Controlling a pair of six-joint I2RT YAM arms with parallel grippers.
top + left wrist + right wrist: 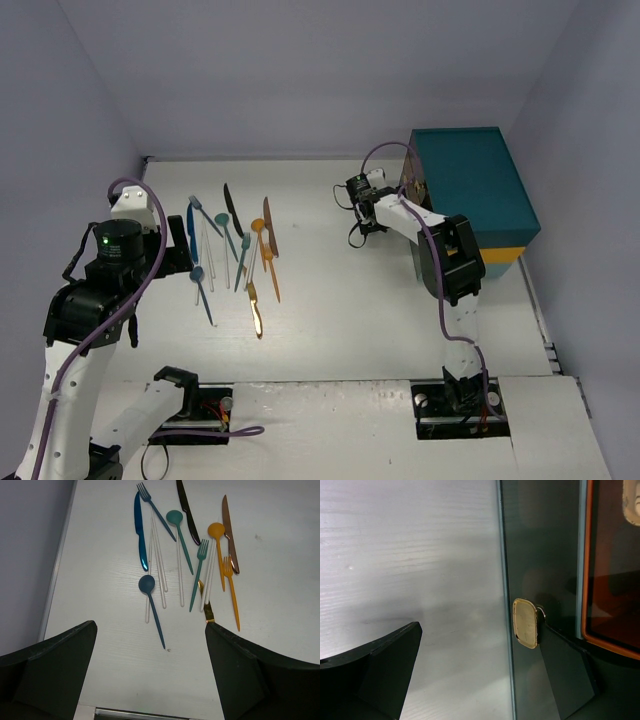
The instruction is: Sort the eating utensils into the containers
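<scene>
The eating utensils (pixel 232 250) lie loose on the white table at left centre. The left wrist view shows a blue knife (pixel 139 532), blue fork (pixel 156 512), blue spoon (pixel 150 600), teal spoon (pixel 181 535), teal fork (pixel 198 575), dark knife (pixel 187 510), orange spoon (pixel 218 545), orange fork (pixel 231 592), brown knife (pixel 230 535) and clear ones (pixel 159 555). My left gripper (pixel 180 255) (pixel 150 626) is open and empty, just short of them. My right gripper (pixel 365 215) (pixel 480 625) is open at the teal chest's front. No clear containers are in view.
The large teal chest (pixel 480 195) with a yellow band stands at the right wall. Its dark front (pixel 540 545) carries a gold knob (pixel 525 622) right beside my right finger (pixel 565 675). A gold knife (pixel 207 611) lies partly behind my left gripper's right finger.
</scene>
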